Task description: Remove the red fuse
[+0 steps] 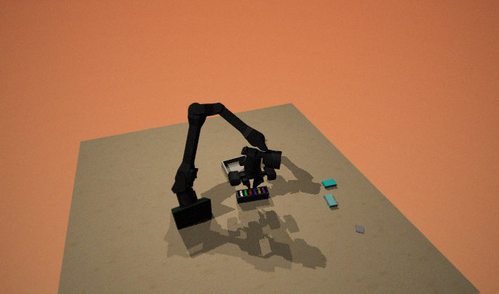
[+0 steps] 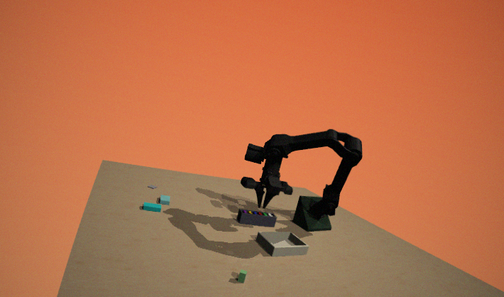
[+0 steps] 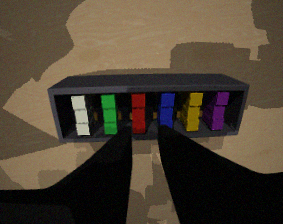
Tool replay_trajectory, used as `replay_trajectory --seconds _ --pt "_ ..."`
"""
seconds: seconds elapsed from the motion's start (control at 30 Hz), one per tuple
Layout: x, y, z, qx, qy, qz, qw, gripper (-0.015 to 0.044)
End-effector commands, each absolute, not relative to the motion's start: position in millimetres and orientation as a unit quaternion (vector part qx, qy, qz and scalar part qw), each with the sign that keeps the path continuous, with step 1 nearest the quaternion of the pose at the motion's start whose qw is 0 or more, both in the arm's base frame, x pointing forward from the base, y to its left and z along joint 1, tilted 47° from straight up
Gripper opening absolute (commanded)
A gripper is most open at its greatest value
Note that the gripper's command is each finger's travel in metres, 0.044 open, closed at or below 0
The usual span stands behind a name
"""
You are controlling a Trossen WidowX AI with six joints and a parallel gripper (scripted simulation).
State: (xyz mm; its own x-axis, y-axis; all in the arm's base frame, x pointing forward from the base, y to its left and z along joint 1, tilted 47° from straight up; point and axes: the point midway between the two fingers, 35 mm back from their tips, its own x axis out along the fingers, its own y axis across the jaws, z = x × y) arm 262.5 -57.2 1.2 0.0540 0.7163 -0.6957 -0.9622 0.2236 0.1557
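Matte black jointed arm [image 2: 312, 138], dark green base [image 2: 311, 219].

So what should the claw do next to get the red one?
Probably ease straight down, since the claw hangs above the fuse block with a narrow gap between its fingers, holding nothing. The red fuse sits in its slot just beyond the fingertips, between the green fuse and blue fuse, so it should stay centred to miss them.

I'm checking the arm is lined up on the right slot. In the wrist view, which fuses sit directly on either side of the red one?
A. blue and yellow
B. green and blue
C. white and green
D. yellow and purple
B: in the wrist view the red fuse stands between the green fuse and the blue fuse in the fuse block.
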Motion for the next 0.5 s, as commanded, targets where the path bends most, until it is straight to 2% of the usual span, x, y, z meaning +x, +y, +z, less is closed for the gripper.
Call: replay_trajectory --seconds 0.0,0.47 --pt "261.6 -52.4 -2.3 -0.176 0.342 0.597 0.704 0.0074" --pt "261.6 -42.9 -9.9 -0.176 0.342 0.597 0.704 0.0074"
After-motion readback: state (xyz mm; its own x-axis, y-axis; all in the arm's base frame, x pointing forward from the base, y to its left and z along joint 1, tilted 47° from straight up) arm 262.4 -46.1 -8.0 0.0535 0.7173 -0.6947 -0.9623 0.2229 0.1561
